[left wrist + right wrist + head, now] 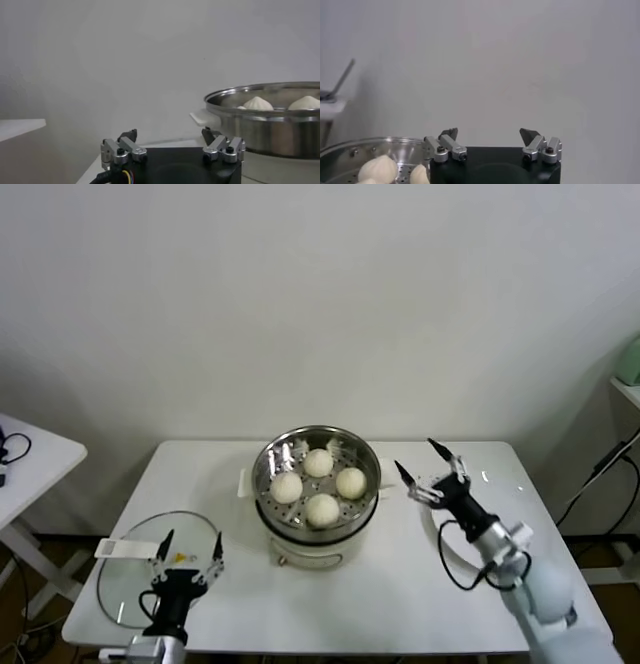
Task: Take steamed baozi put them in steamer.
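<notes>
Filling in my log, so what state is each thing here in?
Buns: all four sit in the steamer.
Steamer: uncovered.
Glass lid: flat on the table, off the pot.
Left gripper: open, empty, over the lid.
Right gripper: open, empty, beside the steamer.

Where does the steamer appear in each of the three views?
Head view: steamer at table centre, four baozi inside.
Left wrist view: at right edge, beyond the open left gripper.
Right wrist view: lower left corner.
Shared landmark: the baozi in the steamer.
</notes>
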You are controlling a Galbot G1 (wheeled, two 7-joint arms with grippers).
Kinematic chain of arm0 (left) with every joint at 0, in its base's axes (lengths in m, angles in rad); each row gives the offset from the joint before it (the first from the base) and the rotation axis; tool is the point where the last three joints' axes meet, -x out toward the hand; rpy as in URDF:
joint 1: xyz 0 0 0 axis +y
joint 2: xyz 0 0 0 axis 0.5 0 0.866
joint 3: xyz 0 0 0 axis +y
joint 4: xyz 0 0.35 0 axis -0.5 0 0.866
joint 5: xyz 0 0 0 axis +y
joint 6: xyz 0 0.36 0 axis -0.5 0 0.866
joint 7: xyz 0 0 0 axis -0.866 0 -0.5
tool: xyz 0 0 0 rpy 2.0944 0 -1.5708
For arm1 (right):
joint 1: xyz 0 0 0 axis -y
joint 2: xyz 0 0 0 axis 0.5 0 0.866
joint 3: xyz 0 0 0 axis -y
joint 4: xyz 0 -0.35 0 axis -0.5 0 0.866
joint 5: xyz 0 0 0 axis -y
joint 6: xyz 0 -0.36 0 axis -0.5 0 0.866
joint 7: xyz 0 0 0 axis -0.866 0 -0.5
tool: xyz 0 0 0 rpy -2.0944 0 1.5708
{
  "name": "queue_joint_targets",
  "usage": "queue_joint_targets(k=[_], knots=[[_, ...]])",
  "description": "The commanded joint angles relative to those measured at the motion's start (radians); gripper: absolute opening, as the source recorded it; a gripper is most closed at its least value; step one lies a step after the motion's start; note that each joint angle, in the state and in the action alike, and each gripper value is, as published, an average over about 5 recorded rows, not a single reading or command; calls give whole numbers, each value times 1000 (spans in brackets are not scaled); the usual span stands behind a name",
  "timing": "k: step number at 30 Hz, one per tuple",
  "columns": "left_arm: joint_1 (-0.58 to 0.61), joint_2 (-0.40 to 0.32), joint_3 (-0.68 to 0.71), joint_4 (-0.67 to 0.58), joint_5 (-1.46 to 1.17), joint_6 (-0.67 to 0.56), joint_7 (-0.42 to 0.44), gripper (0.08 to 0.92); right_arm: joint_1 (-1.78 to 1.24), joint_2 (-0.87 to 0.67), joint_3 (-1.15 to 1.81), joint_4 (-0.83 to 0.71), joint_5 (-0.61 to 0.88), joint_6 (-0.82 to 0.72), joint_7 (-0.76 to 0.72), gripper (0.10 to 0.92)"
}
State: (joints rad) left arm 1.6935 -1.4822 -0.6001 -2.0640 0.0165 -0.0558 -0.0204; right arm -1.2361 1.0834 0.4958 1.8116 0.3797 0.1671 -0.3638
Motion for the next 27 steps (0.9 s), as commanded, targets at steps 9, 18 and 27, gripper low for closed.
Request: queue_joint_targets(k=[9,18,27], knots=[[7,17,-33,-14,-83,26,30,823,-410,338,289,74,-88,124,21,823],[-7,17,-49,-11,-76,23,34,823,-433,342,274,69,-90,130,9,823],[-24,19,-57,15,-63,10,55,823,-429,340,253,50,-89,144,-2,823]])
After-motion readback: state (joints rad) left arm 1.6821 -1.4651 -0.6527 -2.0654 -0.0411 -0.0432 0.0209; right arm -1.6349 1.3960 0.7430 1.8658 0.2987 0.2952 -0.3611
